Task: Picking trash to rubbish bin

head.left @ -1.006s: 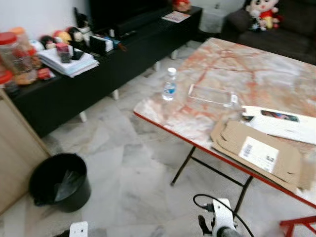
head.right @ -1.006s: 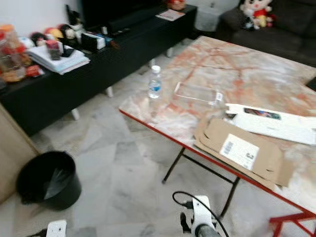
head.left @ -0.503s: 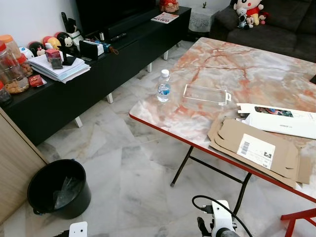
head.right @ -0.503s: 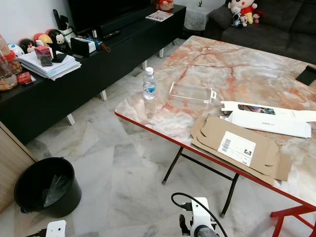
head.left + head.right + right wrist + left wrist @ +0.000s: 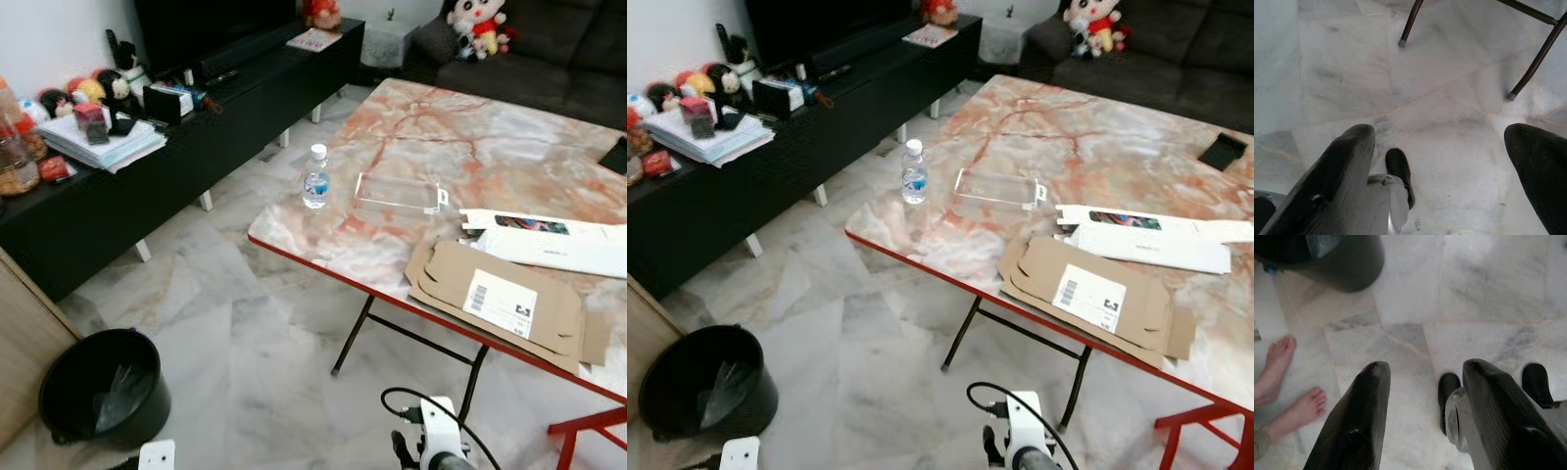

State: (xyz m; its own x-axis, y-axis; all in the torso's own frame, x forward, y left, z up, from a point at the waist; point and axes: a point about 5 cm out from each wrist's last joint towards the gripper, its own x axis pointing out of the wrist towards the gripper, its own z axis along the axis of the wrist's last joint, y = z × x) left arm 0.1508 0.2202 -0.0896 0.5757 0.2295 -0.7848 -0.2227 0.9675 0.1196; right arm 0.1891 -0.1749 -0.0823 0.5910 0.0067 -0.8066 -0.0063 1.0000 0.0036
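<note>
While both arms hang low over the grey marble floor (image 5: 245, 343), the left gripper (image 5: 1420, 421) points down with its two black fingers spread apart and nothing between them. A person's bare feet (image 5: 1283, 382) stand on the tiles near it, and the black rubbish bin (image 5: 98, 387) sits close by, beside the wooden cabinet (image 5: 24, 343). The right gripper (image 5: 1449, 181) also has its fingers wide apart and empty, above the floor near the table's legs (image 5: 1410, 22). On the red-edged marble-patterned folding table (image 5: 1097, 147) stand a small water bottle (image 5: 315, 178), upright near the corner, a clear plastic package (image 5: 397, 192) just beside it, a flattened cardboard box (image 5: 500, 299) at the near edge, and a white carton (image 5: 554, 243) behind that.
</note>
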